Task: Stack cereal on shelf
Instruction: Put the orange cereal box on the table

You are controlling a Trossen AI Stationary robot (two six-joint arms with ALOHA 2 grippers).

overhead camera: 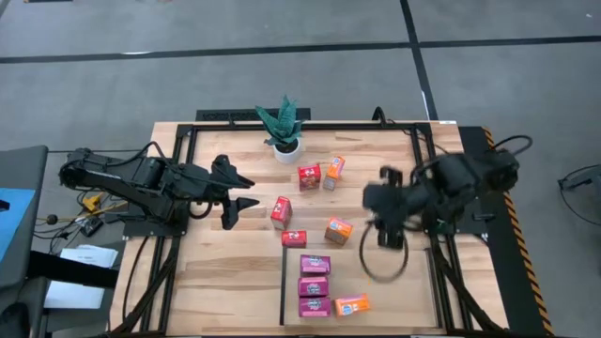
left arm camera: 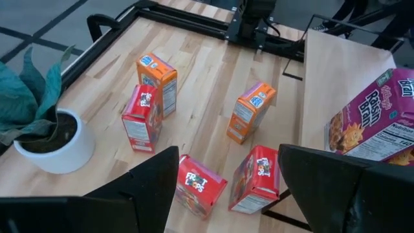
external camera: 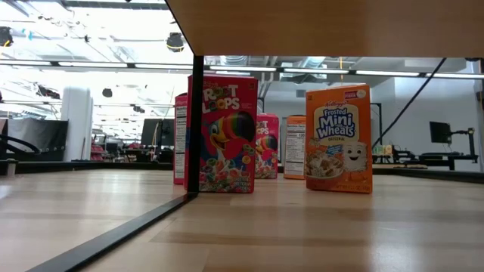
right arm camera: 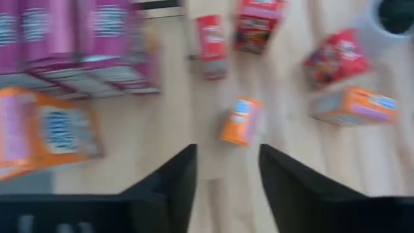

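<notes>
Three magenta cereal boxes (overhead camera: 314, 285) lie in a row on the shelf (overhead camera: 284, 282), just inside its black strip, with one orange box (overhead camera: 352, 304) beside them. Another orange box (overhead camera: 338, 230) stands near the shelf's far edge. Three red boxes (overhead camera: 281, 211) and an orange box (overhead camera: 334, 167) are scattered on the slatted tabletop. My left gripper (overhead camera: 252, 192) is open, level above the table, left of the red boxes (left arm camera: 194, 188). My right gripper (overhead camera: 385, 230) is open and hovers over the shelf; the orange box (right arm camera: 240, 121) lies beyond its fingers.
A potted green plant (overhead camera: 284, 127) in a white pot (left arm camera: 55, 145) stands at the table's far edge, close to the scattered boxes. In the low view a red box (external camera: 221, 134) and an orange box (external camera: 338, 138) stand upright. A black frame rims the table.
</notes>
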